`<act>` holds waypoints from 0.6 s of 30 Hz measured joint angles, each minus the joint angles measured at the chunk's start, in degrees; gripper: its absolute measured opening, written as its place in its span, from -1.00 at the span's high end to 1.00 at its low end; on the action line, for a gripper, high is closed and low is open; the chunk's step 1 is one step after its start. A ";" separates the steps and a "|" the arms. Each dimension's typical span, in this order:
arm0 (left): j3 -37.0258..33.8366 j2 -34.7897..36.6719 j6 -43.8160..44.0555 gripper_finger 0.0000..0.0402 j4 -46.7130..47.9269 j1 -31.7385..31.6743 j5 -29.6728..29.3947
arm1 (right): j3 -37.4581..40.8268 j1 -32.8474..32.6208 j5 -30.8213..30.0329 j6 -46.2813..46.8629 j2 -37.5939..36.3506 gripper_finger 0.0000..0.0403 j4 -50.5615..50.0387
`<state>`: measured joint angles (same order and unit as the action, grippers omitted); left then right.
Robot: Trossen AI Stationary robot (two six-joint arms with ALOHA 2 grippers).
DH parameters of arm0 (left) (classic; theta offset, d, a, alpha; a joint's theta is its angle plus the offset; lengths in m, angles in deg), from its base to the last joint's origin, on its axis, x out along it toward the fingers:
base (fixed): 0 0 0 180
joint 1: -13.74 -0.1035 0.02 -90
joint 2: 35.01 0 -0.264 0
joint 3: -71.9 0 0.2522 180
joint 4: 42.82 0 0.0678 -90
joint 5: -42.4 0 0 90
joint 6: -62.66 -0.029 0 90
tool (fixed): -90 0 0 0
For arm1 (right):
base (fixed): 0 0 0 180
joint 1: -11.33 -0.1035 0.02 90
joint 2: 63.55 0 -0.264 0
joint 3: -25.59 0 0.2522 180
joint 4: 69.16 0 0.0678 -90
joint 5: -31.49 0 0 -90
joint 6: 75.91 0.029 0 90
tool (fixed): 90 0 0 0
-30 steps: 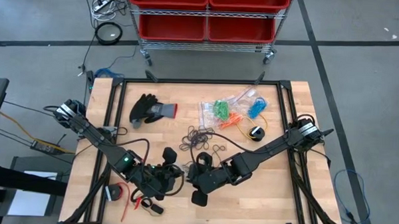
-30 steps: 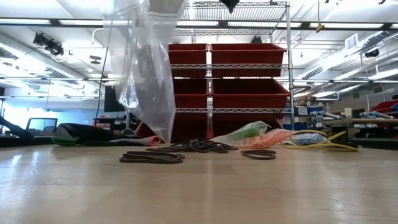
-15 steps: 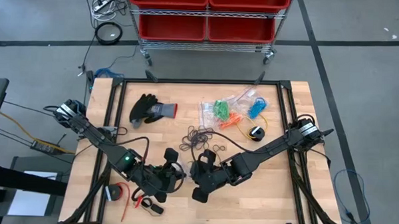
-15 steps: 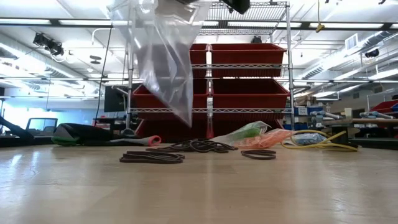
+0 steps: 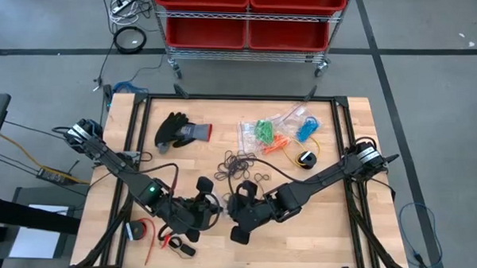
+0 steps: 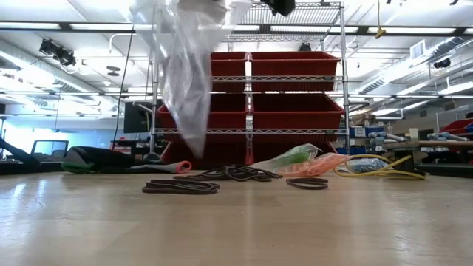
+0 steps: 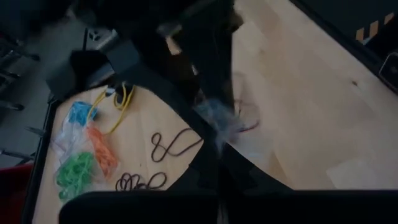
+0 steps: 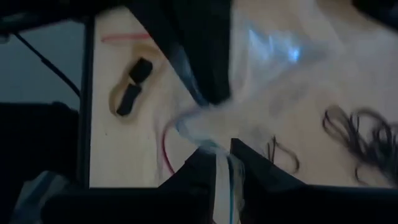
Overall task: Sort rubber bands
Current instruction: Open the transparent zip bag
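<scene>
Near the table's front edge, both grippers, left gripper [image 5: 206, 210] and right gripper [image 5: 234, 215], pinch a clear bag [image 6: 188, 66] aloft, while the light, floppy black rubber bands [image 5: 239, 163] beyond should pinch easily at any strand.

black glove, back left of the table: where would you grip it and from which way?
I'd take the black glove at its grey cuff, coming straight down. It lies flat on the table with its fingers toward the left edge and the cuff toward the centre, clear of the black rubber bands, so the cuff looks like the most compact part to pinch.
</scene>
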<state>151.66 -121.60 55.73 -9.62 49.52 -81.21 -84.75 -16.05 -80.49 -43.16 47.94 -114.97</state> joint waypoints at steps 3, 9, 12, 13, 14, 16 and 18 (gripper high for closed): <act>0.00 0.00 1.56 1.00 0.25 -0.74 -0.20 | 0.00 -0.34 -0.98 -3.05 0.00 0.83 2.40; 0.00 -0.02 0.97 1.00 -3.02 -0.75 -0.30 | 1.48 -0.32 -1.00 -0.85 0.00 0.93 -0.03; 0.00 -0.04 0.97 1.00 -2.52 -0.78 -0.04 | 2.11 -0.30 -1.04 -0.89 0.00 0.99 1.29; 0.00 -0.04 0.97 1.00 -2.37 -0.79 -0.02 | 2.29 -0.30 -1.08 -0.88 0.00 0.99 2.15; 0.00 -0.04 0.96 1.00 -2.09 -0.80 -0.02 | 2.42 -0.30 -1.15 -0.88 0.00 0.99 2.57; 0.00 -0.04 0.95 1.00 -1.08 -0.80 0.03 | 2.56 -0.32 -1.16 -0.89 0.00 1.00 2.61; 0.00 -0.04 1.01 1.00 -0.51 -0.80 0.12 | 2.56 -0.34 -1.66 -0.89 0.00 1.00 2.69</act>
<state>151.66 -121.64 56.75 -10.13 48.73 -81.09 -82.19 -16.39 -82.16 -44.05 47.94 -112.28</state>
